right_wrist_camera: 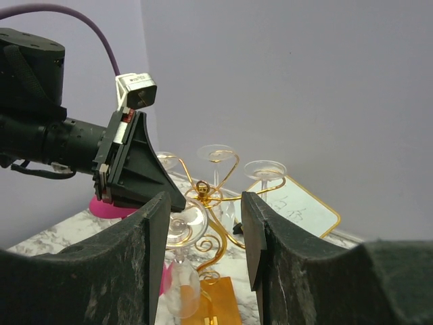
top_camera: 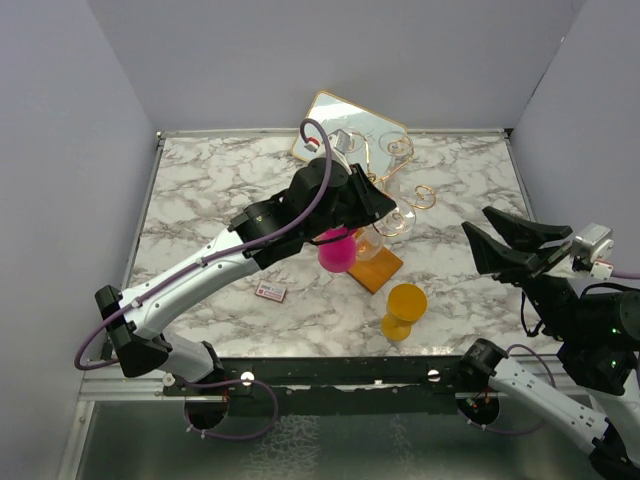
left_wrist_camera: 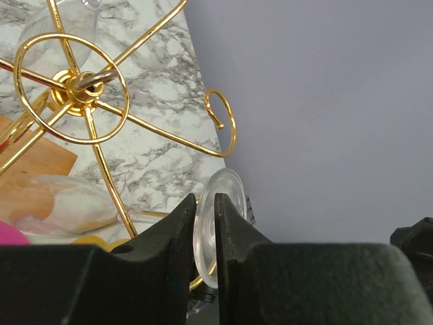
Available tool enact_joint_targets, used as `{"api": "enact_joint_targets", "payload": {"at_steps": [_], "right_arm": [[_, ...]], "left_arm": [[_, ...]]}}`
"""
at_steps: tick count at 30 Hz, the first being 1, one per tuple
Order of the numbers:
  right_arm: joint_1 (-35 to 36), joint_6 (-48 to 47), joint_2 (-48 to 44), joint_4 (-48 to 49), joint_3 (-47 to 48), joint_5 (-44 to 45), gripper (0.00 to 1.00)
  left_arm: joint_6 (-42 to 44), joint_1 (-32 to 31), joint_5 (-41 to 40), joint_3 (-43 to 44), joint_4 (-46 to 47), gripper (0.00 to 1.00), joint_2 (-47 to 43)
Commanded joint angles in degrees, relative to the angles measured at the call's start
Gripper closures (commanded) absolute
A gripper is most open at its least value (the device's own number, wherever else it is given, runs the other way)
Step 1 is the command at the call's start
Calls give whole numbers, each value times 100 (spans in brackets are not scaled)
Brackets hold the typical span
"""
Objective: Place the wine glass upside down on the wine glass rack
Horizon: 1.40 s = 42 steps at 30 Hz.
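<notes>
At far left, card [top_camera: 271, 291]: lies flat on the marbled surface [top_camera: 200, 190], beside the forearm of the left arm and apart from the other items.
Left arm [top_camera: 220, 255]: runs from the near-left corner diagonally to the middle of the surface and ends over the rack.
Pink goblet [top_camera: 337, 250]: sits under the wrist of the left arm, just beside the left corner of the wooden base.
Mirror [top_camera: 330, 112]: gold-framed, at the far edge of the surface, behind the rack.
Wine glass rack [left_wrist_camera: 71, 88]: gold wire arms spread from a central hub. The stem stands on the wooden base [top_camera: 378, 270] at mid-surface.
Left pincer [left_wrist_camera: 206, 203]: fingers nearly together with a thin gap. The foot of the glass sits in that gap. Whether the pads press on it cannot be told.
Wine glass [left_wrist_camera: 229, 188]: clear. Its round foot is level with the rack arms, near a curled arm tip [left_wrist_camera: 223, 122]. The bowl hangs below the foot. Whether the foot rests on the wire cannot be told.
Other clear glasses [right_wrist_camera: 216, 154] [right_wrist_camera: 264, 169]: feet uppermost, above the scrolled arms.
Yellow goblet [top_camera: 404, 308]: on the surface near the front edge, just beside the right corner of the wooden base.
Right pincer [top_camera: 477, 220]: fingers wide apart, nothing between them. It is held over the right side of the surface, well apart from the rack and pointing toward it.
</notes>
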Motion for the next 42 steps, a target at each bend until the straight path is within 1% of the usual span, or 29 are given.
{"api": "enact_joint_targets", "payload": {"at_steps": [1, 5, 12, 16, 19, 22, 27, 31, 33, 35, 36, 38, 40, 42], "right_arm": [[25, 259, -28, -75, -18, 232, 54], [34, 367, 8, -138, 33, 221, 54], [36, 498, 13, -185, 71, 282, 55], [31, 718, 39, -302, 90, 438, 55], [27, 999, 165, -576, 248, 618, 57], [32, 1454, 458, -1171, 626, 894, 59], [31, 2023, 903, -2038, 1157, 1083, 61], [32, 2749, 1200, -2872, 1570, 1335, 61], [31, 3348, 1458, -3759, 1865, 1717, 61], [34, 4280, 1879, -5138, 2269, 2043, 59], [33, 4656, 2100, -5717, 2447, 2055, 59], [36, 4985, 2416, -6485, 2574, 1811, 59], [31, 5062, 2590, -6800, 2472, 1385, 59], [31, 5058, 2657, -6906, 2269, 997, 57]], "left_arm": [[259, 10, -174, 179, -43, 79, 6], [290, 11, -160, 178, -118, 78, 16], [351, 18, -95, 221, -146, 79, 58], [459, 28, -92, 340, -168, 73, 62], [600, 72, -37, 495, -181, 67, 99], [693, 146, 43, 621, -188, 64, 147], [881, 264, 241, 821, -186, 61, 261], [1257, 317, 344, 1032, -198, 58, 291], [1577, 326, 350, 1152, -219, 55, 257], [1880, 326, 315, 1283, -326, 51, 202], [2016, 326, 268, 1334, -389, 49, 156], [2248, 326, 123, 1347, -440, 44, 50], [2461, 334, -86, 1341, -474, 41, -81], [2646, 334, -267, 1362, -506, 39, -186]]}}
